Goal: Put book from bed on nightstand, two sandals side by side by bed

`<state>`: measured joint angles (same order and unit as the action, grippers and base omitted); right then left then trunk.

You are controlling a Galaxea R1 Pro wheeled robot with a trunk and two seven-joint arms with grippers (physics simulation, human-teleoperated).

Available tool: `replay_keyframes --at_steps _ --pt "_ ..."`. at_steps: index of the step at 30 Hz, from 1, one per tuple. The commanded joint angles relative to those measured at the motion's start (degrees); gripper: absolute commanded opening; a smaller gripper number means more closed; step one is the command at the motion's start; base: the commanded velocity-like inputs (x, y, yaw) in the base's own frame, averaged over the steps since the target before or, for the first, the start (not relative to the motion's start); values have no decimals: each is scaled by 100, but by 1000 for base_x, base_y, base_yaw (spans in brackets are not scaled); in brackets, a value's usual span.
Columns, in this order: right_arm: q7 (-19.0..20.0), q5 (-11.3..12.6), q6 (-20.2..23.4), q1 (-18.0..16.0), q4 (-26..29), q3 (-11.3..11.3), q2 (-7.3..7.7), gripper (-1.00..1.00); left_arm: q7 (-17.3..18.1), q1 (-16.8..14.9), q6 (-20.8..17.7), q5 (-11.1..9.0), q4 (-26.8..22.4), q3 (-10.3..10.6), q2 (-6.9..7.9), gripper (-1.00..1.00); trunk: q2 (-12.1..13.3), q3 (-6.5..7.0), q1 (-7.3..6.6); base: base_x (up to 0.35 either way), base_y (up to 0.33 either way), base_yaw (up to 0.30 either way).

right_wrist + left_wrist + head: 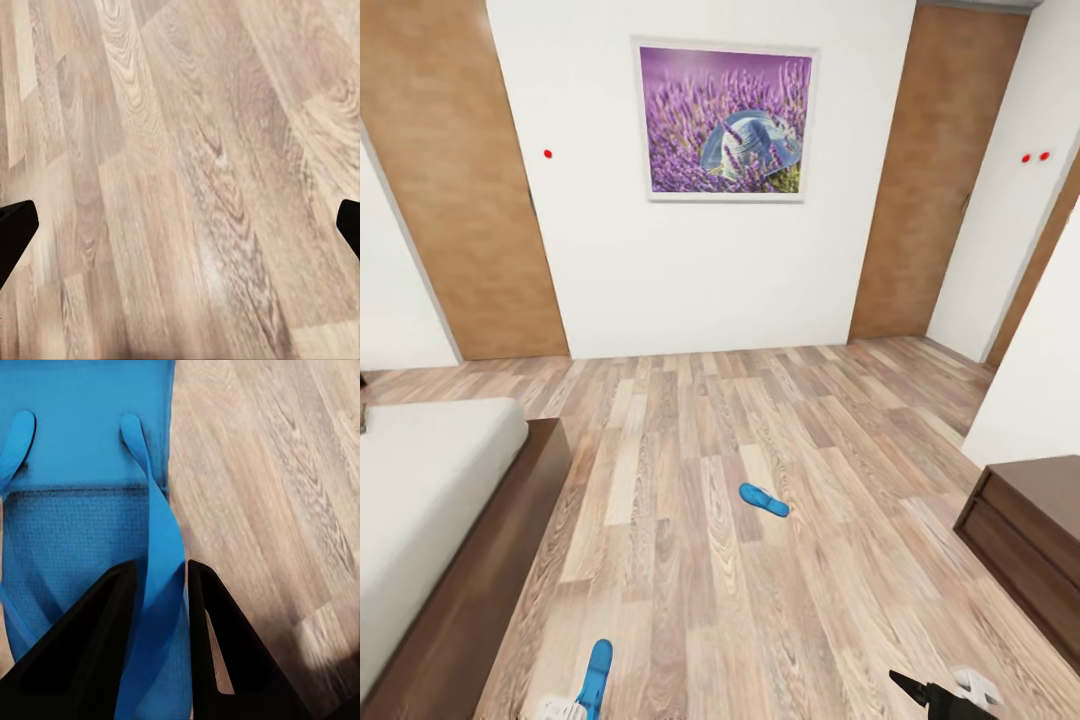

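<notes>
Head view. A bedroom with a wood-plank floor and a white far wall bearing a framed picture of purple flowers, flanked by two brown wood panels. The bed, with a light grey mattress on a dark brown frame, occupies the lower left of the frame; a low dark brown cabinet stands at the lower right edge. One blue sandal lies flat on the floor near the centre of the frame, well apart from the bed. The second sandal appears at the bottom edge, left of centre, near the bed frame, at the left end effector. The right end effector shows at the bottom right.

Left wrist view. The left end effector's two dark fingers stand narrow, closed on the blue strap of the second sandal; bare floor fills the right half.

Right wrist view. The right end effector is spread wide, its dark fingertips at opposite edges of the frame, holding nothing, over bare floor.
</notes>
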<state>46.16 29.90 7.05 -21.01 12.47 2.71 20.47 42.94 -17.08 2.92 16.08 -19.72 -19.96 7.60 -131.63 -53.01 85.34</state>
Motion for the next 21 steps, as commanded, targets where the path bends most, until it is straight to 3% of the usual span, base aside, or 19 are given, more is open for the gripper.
replay_keyframes --at_steps 1,14,21 --pt "24 25 60 0 4 26 0 100 22 -8 33 62 3 -43 -4 -100 -2 -5 -1 0 0 286" --pt "23 25 60 0 4 23 0 100 21 -6 29 62 3 -43 -4 -100 -2 -5 -1 0 0 286" --pt "25 25 60 0 3 25 0 100 22 -6 33 62 3 -43 -4 -100 -2 -5 -1 70 0 77"
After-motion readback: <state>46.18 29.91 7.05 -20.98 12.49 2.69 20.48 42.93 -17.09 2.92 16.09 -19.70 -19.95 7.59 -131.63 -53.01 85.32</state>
